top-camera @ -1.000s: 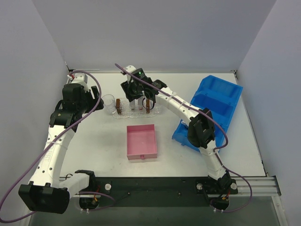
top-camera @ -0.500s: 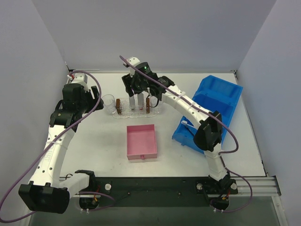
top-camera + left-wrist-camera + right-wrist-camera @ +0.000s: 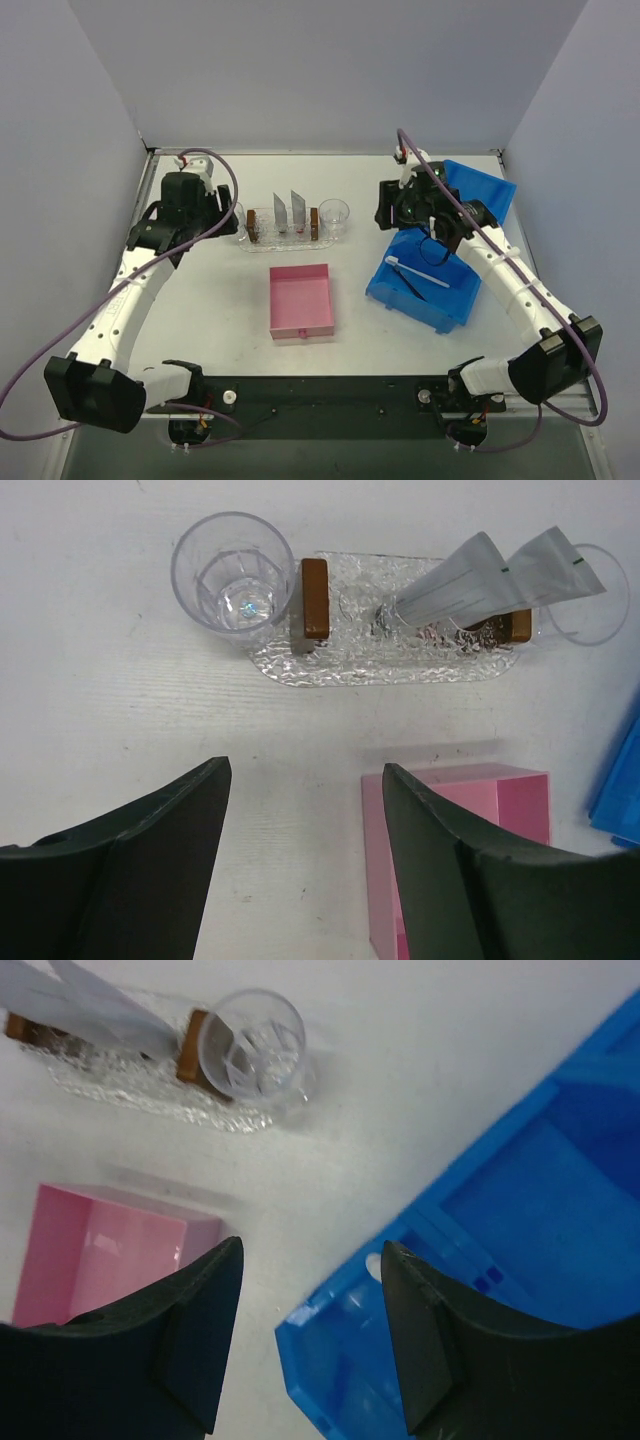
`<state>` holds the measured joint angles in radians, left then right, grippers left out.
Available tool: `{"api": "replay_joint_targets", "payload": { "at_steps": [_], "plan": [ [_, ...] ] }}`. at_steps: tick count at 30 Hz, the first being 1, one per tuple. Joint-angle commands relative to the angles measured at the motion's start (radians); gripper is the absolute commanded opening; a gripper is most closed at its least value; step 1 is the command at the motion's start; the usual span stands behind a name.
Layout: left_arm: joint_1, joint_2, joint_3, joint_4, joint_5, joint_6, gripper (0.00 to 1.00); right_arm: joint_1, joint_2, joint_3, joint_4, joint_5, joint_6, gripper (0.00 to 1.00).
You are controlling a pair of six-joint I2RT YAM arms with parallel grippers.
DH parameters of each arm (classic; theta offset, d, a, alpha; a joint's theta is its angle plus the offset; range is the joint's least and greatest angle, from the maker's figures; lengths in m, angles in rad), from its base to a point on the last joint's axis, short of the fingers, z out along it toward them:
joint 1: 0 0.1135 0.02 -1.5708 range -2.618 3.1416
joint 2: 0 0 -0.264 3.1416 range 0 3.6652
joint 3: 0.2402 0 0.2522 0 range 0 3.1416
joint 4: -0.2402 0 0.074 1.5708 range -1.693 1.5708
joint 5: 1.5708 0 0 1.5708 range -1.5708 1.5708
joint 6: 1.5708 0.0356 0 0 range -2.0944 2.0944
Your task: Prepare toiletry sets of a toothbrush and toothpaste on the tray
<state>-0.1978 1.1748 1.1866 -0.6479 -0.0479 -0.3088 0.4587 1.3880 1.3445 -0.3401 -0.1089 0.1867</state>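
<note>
Silver-grey wedge-shaped toothpaste tubes (image 3: 450, 580) stand on the clear, bumpy oval plastic tray (image 3: 340, 655) — left tool (image 3: 305, 770) and right tool (image 3: 312, 1250) both spread wide, holding nothing.

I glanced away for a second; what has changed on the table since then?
The right gripper left the tray and swung right to the blue bin, open and empty. The left gripper edged toward the tray. Both toothpaste tubes, the tray and pink box stayed put.
</note>
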Motion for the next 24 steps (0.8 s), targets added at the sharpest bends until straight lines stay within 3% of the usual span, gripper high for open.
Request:
{"api": "replay_joint_targets", "payload": {
  "at_steps": [1,7,24],
  "plan": [
    [-0.028,0.058,0.03,0.024,0.025,-0.021,0.72,-0.067,-0.101,-0.17,-0.074,-0.07,0.019,0.52],
    [-0.032,0.097,0.021,0.064,0.048,-0.035,0.72,-0.083,-0.124,-0.271,-0.119,-0.12,-0.093,0.52],
    [-0.066,0.106,0.015,0.122,0.022,-0.11,0.72,-0.094,0.108,-0.277,-0.06,-0.115,-0.441,0.48]
  ]
}}
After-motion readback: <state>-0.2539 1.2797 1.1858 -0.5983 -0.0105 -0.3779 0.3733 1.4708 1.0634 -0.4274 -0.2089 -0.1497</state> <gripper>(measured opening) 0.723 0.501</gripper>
